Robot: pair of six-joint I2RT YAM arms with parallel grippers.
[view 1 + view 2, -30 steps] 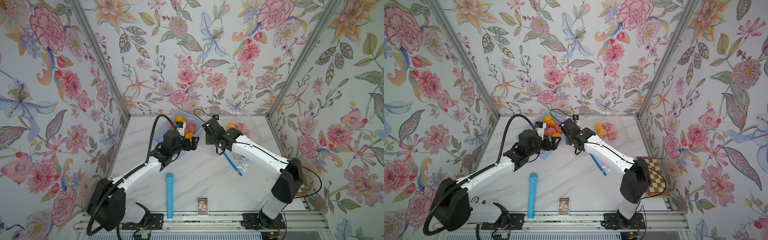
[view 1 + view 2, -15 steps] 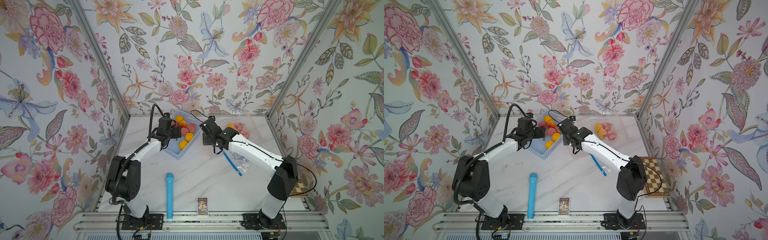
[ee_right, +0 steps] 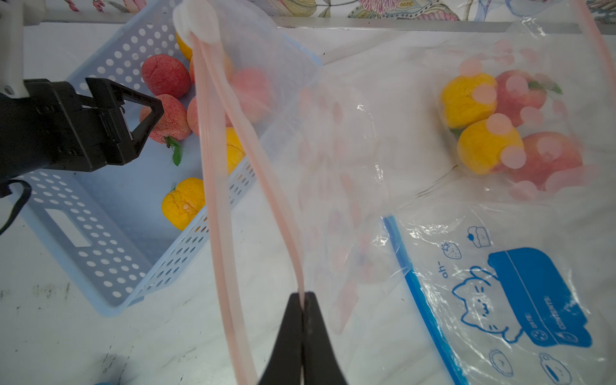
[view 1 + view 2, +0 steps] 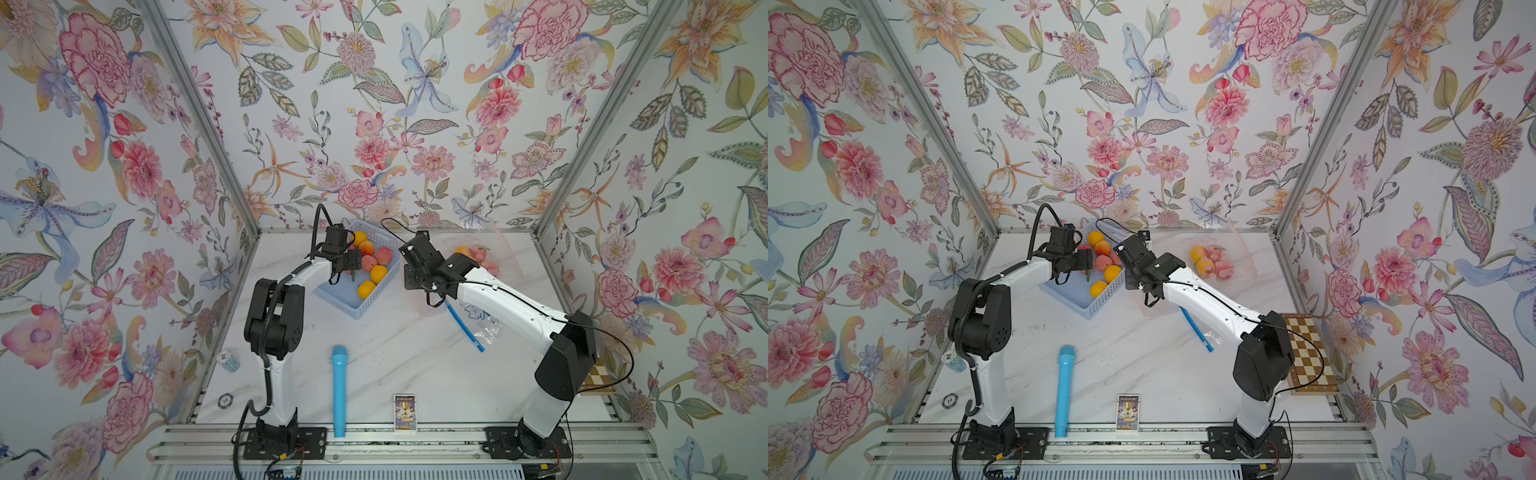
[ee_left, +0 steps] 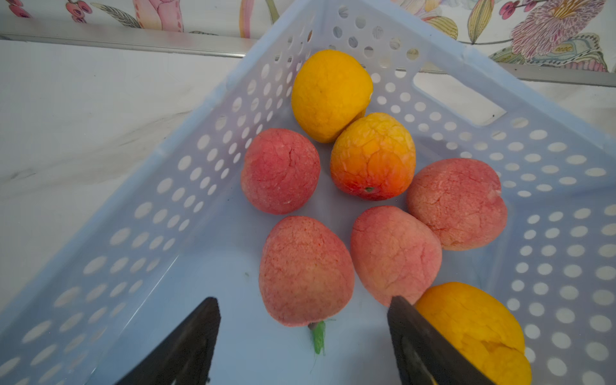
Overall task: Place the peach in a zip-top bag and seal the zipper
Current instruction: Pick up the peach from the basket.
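top views: the left gripper (image 4: 348,262) hangs over the blue basket (image 4: 357,309) of fruit, and the right gripper (image 4: 411,266) is just beside the basket.

left wrist: the jaws stand apart on either side of a pink peach (image 5: 305,266) lying in the basket, with a gap on each side.

right wrist: the right gripper is pinched tight on the pink zipper strip of the zip-top bag (image 3: 333,140), whose mouth gapes beside the basket.

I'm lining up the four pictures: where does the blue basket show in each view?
In a top view: blue basket at the far middle of the table.
In a top view: the same spot.
Left wrist: fills most of the picture.
Right wrist: partly behind the pink-zip bag, basket at.
Shared landmark: the peach's green stem inside it.
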